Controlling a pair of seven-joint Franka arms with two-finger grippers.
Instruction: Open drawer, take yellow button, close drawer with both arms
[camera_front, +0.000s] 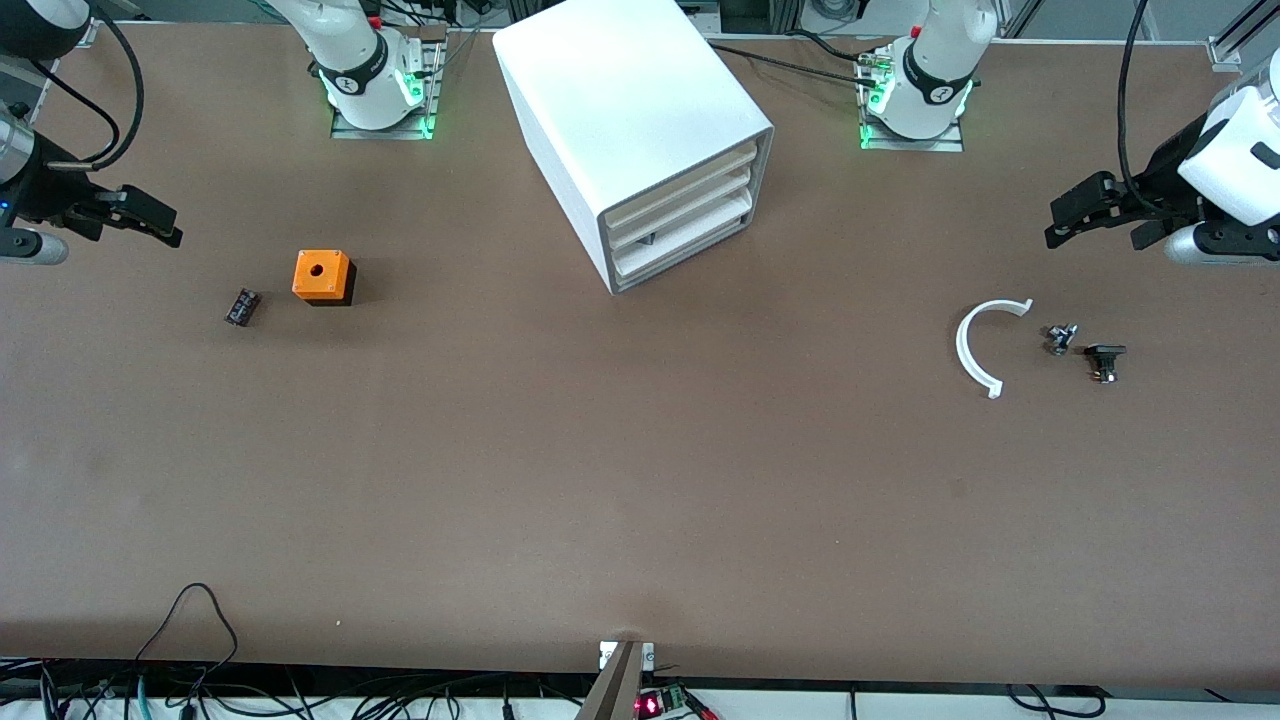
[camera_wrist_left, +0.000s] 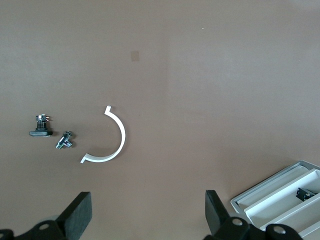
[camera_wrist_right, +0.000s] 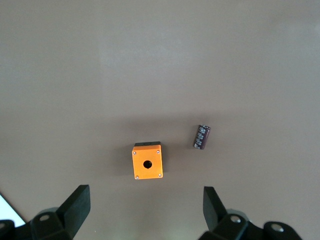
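Observation:
The white cabinet (camera_front: 620, 120) stands mid-table near the arms' bases. Its three alike drawers (camera_front: 680, 220) sit pushed in; their fronts also show in the left wrist view (camera_wrist_left: 280, 200), with a small dark thing inside one. The button is hidden. My left gripper (camera_front: 1075, 215) is open and empty over the left arm's end of the table; its fingers (camera_wrist_left: 80, 212) stand wide apart. My right gripper (camera_front: 150, 222) is open and empty over the right arm's end, by the orange cube (camera_front: 322, 276); its fingers (camera_wrist_right: 77, 205) stand wide apart.
A small black ribbed block (camera_front: 242, 306) lies beside the orange cube (camera_wrist_right: 147, 161) and shows in the right wrist view (camera_wrist_right: 201, 136). A white curved strip (camera_front: 975, 345), a small metal part (camera_front: 1060, 338) and a black part (camera_front: 1104, 360) lie toward the left arm's end.

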